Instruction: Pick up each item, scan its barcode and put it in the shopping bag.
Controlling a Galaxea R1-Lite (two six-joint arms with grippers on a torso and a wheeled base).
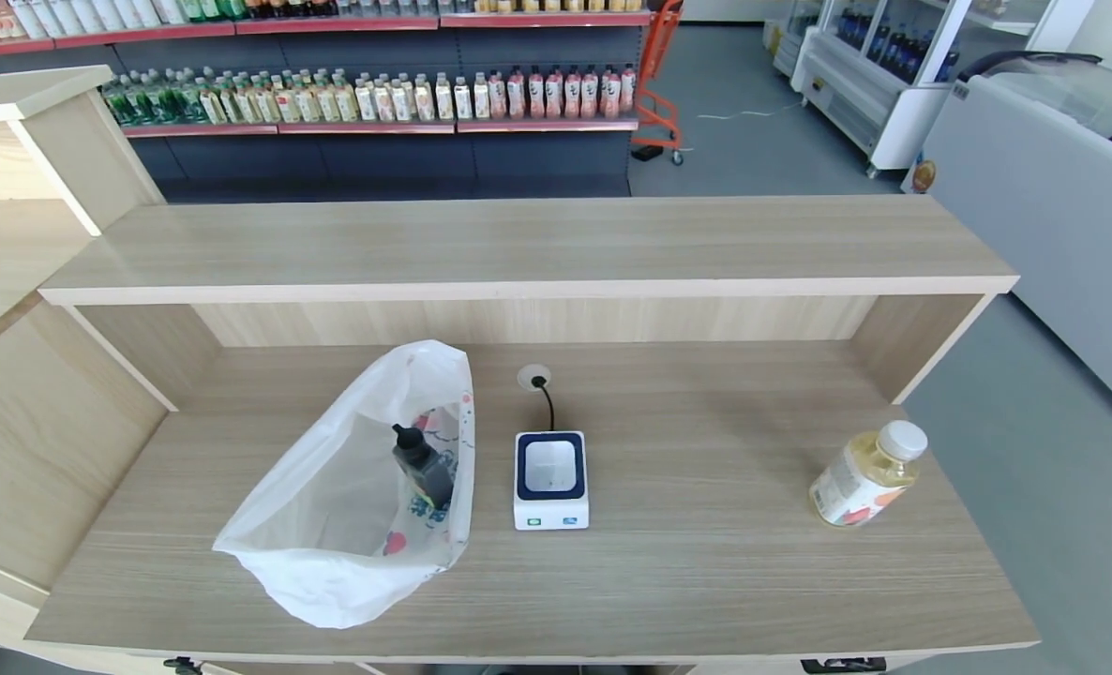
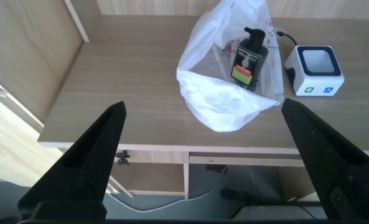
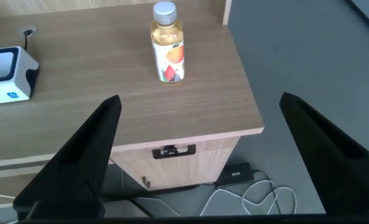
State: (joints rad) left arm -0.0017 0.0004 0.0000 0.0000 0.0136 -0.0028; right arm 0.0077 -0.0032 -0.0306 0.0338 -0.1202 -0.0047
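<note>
1. Off the near edge of the bench [image 1: 706, 581], the left gripper [image 2: 204, 106] and the right gripper [image 3: 200, 98] hang released, spread wide.
2. On the bench, an open white shopping bag [image 1: 331, 553] holds a dark bottle [image 1: 423, 466].
3. Just beside the bag sits the barcode scanner [image 1: 550, 480]; a yellow drink bottle [image 1: 865, 473] stands well apart, rightward.

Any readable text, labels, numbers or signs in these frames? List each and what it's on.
Nothing reads clearly enough to quote.
Drink bottle label: coloured print, too blurred.
Barcode scanner: green and blue stickers on its front, too small.
Dark bottle in the shopping bag: label blurred.
Print on the shopping bag: crumpled, unreadable.
Shelf bottles at the back: labels too small.
</note>
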